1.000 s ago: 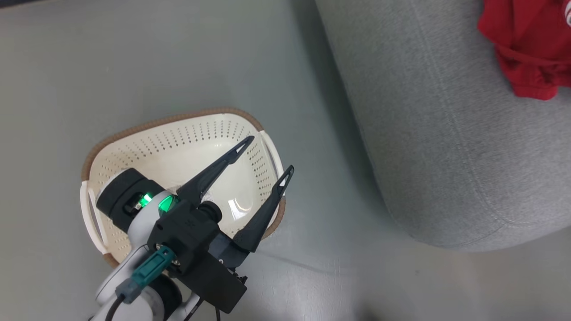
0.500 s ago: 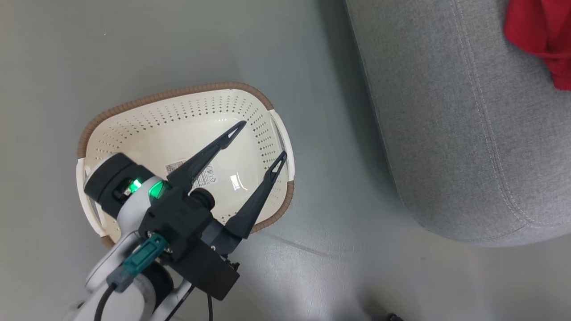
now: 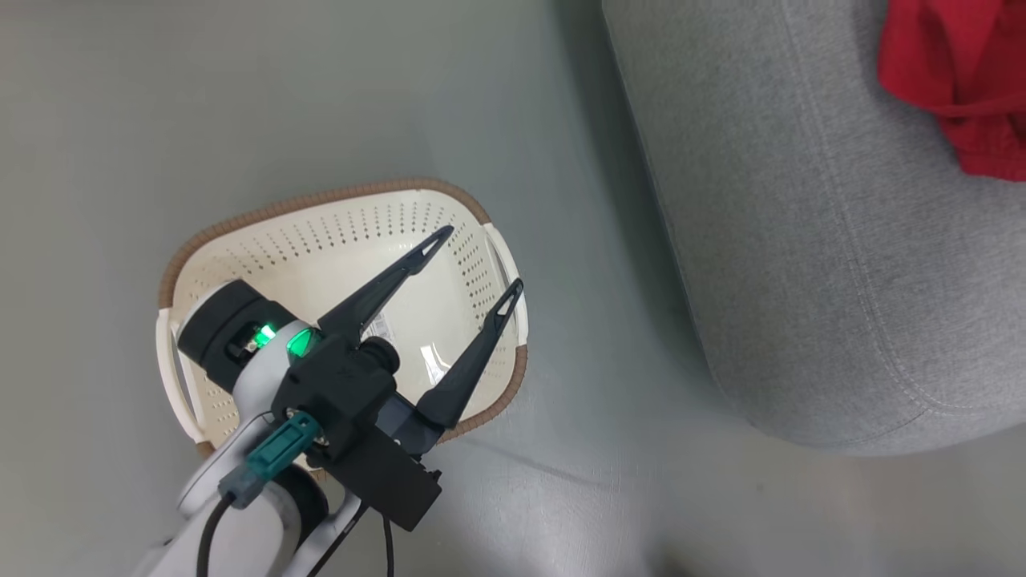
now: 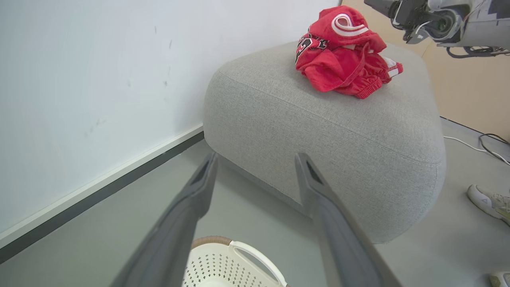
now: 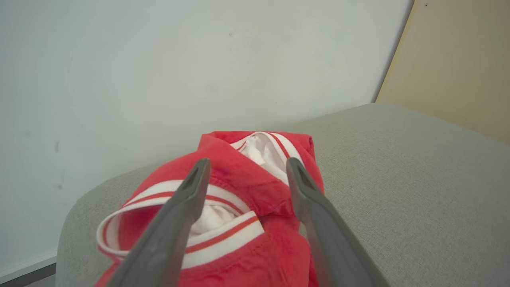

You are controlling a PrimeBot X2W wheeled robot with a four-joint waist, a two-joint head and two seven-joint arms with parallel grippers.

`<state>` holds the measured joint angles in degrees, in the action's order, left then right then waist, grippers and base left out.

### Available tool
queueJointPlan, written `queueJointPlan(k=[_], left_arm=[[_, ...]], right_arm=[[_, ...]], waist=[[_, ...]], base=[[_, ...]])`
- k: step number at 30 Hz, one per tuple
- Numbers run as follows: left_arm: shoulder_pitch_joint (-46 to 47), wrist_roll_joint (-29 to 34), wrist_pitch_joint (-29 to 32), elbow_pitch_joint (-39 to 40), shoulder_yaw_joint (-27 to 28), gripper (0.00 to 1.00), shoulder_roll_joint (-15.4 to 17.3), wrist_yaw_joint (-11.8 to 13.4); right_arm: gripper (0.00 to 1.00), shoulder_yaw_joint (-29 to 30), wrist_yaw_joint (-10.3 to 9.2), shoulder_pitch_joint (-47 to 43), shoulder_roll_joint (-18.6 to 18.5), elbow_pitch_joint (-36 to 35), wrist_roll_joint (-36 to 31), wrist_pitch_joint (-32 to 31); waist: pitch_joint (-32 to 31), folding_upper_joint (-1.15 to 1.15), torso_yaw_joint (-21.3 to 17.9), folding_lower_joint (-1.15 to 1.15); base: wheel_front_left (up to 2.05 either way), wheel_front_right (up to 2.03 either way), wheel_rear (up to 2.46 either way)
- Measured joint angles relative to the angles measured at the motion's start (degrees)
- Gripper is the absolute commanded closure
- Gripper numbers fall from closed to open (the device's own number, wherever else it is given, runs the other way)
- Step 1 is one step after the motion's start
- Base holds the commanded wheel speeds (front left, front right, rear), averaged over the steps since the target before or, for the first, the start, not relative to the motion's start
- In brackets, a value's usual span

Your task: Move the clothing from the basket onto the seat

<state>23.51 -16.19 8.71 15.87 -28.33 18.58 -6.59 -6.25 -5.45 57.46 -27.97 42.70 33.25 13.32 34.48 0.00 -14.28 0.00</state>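
Note:
The red clothing (image 4: 342, 52) lies crumpled on top of the grey seat (image 4: 318, 127), with white trim and a black numeral showing. My right gripper (image 5: 248, 161) is open just above the clothing (image 5: 239, 179), a finger on either side of its white-striped folds. My left gripper (image 3: 481, 258) hangs open over the cream basket (image 3: 321, 200), whose bare bottom shows a label sticker. In the head view the clothing (image 3: 954, 72) sits at the top right on the seat (image 3: 801, 240). The left wrist view has my left gripper (image 4: 257, 157) above the basket (image 4: 239, 255) rim.
Grey floor lies between the basket and the seat. A white wall (image 4: 79, 99) with a dark baseboard runs behind the seat. My right arm (image 4: 438, 20) reaches in above the seat. A pale shoe (image 4: 488, 201) and a cable (image 4: 490, 143) lie on the floor beyond the seat.
The whole head view has shifted as the camera moved. My left gripper stays open over the basket, and the clothing stays on the seat.

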Motion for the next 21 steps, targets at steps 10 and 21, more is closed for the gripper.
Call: queueJointPlan(k=[10, 21], left_arm=[[-1.62, -0.9, -2.54, -4.39, -1.4, 0.0, -2.08, -0.01], [-5.36, -1.9, -5.33, -8.32, -1.48, 0.0, -4.42, 1.67]], right_arm=[[0.0, -2.75, 1.2, -5.85, 2.56, -2.09, -2.13, 0.93], [0.0, -5.11, 1.59, -13.86, 4.59, -9.61, -4.8, 1.24]], waist=[[-5.57, 0.0, 0.32, 0.0], [-12.87, 0.0, 2.72, -0.01]], base=[[0.0, 0.0, 0.0], [0.0, 0.0, 0.0]])
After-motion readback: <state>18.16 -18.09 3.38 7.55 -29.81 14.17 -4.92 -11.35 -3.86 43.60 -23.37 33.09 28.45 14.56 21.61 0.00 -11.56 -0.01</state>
